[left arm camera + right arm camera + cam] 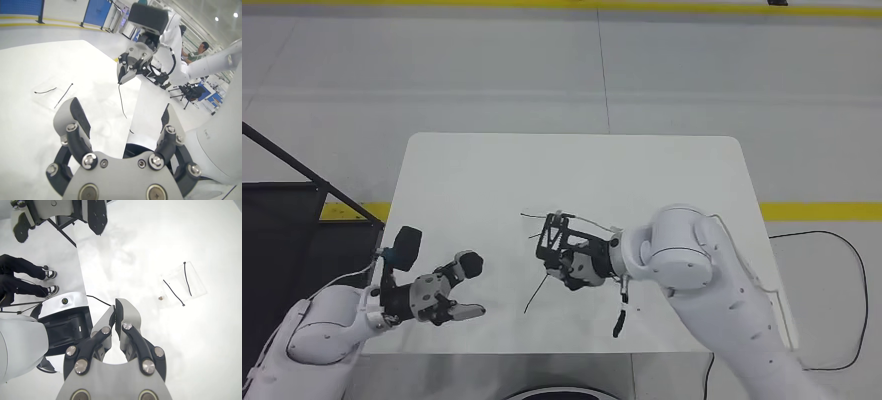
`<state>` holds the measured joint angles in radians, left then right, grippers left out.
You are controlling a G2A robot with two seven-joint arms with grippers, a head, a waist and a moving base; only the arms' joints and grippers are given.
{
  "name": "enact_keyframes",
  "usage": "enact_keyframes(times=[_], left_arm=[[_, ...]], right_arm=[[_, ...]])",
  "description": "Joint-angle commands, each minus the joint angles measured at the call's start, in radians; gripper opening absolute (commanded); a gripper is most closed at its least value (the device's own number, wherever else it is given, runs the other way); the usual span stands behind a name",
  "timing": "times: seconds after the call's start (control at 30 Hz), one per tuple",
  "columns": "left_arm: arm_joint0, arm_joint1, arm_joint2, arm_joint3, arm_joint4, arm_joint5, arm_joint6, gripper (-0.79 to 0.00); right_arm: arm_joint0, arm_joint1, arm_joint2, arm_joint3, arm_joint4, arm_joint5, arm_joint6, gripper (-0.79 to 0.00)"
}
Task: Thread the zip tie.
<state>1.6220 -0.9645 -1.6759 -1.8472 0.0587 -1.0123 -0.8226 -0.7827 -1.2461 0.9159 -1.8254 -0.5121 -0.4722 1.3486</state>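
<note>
Top view: right arm [682,250] bent inward, jaws pinching zip tie [536,295]; left arm [327,330], jaws wide.

1. A white table [492,170] is standing on a grey floor [442,70].
2. A clear plastic bag [196,283] is lying flat on the table, and a small brown scrap [160,298] is sitting just beside it.
3. A yellow floor line [542,5] is running across the far side, and a second yellow stripe [822,211] is passing under the table.
4. A black cable [817,233] is looping over the floor to the right of the table.
5. A black screen [282,230] on a dark frame is standing to the left of the table.
6. Blue partition panels [98,11] and a black office chair [191,91] are standing in the room behind.
</note>
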Motion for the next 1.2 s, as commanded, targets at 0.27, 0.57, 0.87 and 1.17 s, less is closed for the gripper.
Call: enact_keyframes(times=[0.27, 0.57, 0.87, 1.17], left_arm=[[-0.029, 0.046, 0.074, -0.01, 0.048, 0.0, 0.015, 0.0], [-0.03, 0.046, 0.078, -0.014, 0.06, 0.022, 0.025, 0.0], [-0.088, 0.035, 0.15, -0.014, 0.203, 0.116, 0.118, 0.0], [-0.147, 0.027, 0.225, 0.035, 0.288, 0.112, 0.182, -0.369]], right_arm=[[0.082, 0.013, -0.07, -0.003, 0.034, 0.024, 0.023, -0.785], [0.078, 0.014, -0.071, -0.005, 0.027, 0.029, 0.008, -0.785], [0.089, 0.005, -0.136, -0.035, -0.112, 0.109, -0.052, -0.785], [0.094, 0.003, -0.167, -0.056, -0.143, 0.113, -0.063, -0.785]])
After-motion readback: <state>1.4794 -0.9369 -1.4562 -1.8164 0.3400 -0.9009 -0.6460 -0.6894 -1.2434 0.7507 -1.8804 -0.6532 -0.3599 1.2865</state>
